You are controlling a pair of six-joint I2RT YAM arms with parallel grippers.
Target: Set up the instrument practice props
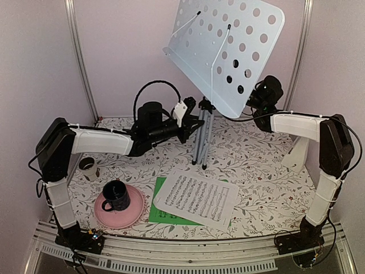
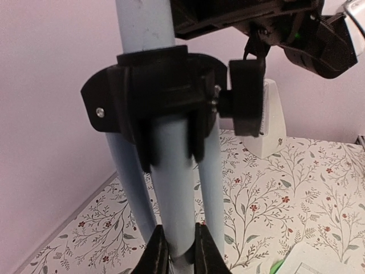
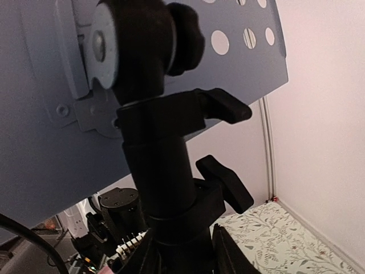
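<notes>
The pale-blue perforated music stand [image 1: 228, 51] stands upright on its silver tripod [image 1: 201, 137] at the back middle. My left gripper [image 1: 191, 117] is shut on a tripod tube [image 2: 174, 188], fingers [image 2: 157, 251] on either side of it below the black collar. My right gripper [image 1: 255, 98] is behind the desk, open around the black post [image 3: 165, 182] under the desk [image 3: 40, 148]. The white sheet of music [image 1: 197, 197] lies flat at the front, overlapping the green sheet [image 1: 162, 214]. The white pyramid metronome [image 1: 299, 154] stands at the right, partly behind my right arm; it also shows in the left wrist view [image 2: 271, 123].
A dark mug [image 1: 116, 196] sits on a pink plate [image 1: 134, 212] at the front left. A small beige cup [image 1: 88, 167] stands behind it by my left arm. Pink walls and metal uprights close the back and sides.
</notes>
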